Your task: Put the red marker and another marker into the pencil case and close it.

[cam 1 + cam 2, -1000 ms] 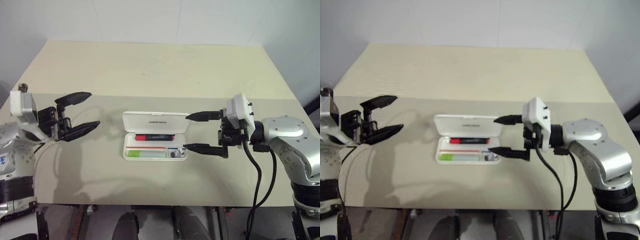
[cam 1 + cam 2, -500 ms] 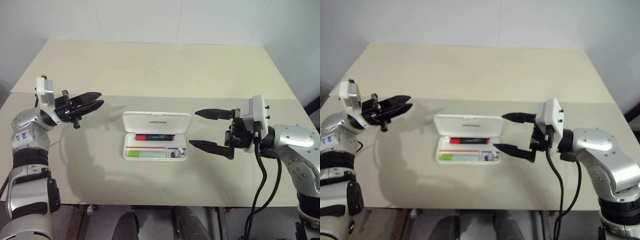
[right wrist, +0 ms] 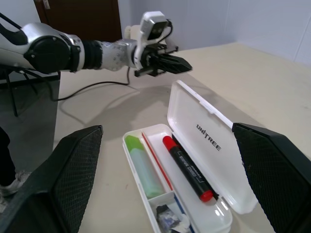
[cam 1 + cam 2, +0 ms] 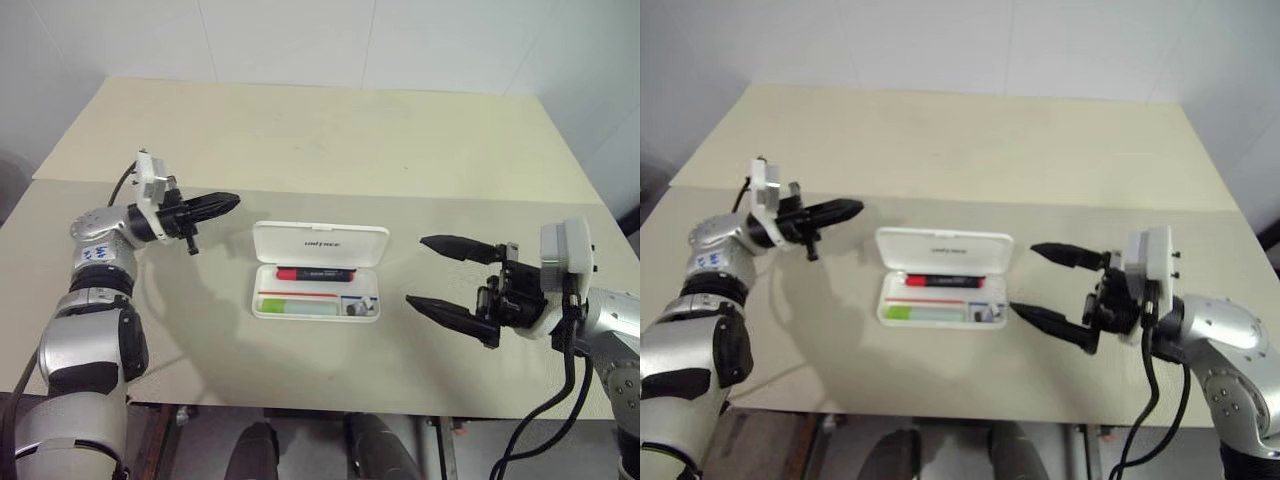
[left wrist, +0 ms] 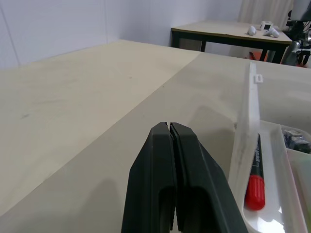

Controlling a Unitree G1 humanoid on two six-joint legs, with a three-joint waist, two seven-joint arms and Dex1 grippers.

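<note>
So the tabletop [image 4: 330, 130] is a pale beige, with a slightly lighter, yellower strip along the far edge and a greyer one toward the near edge. The seam between them runs side to side. Sitting on the near side of it is the case [image 4: 318, 284], white plastic, lid flipped open and leaning toward the far edge. It's roughly centered between the left and right edges, on the nearer strip, closer to the near edge.
</note>
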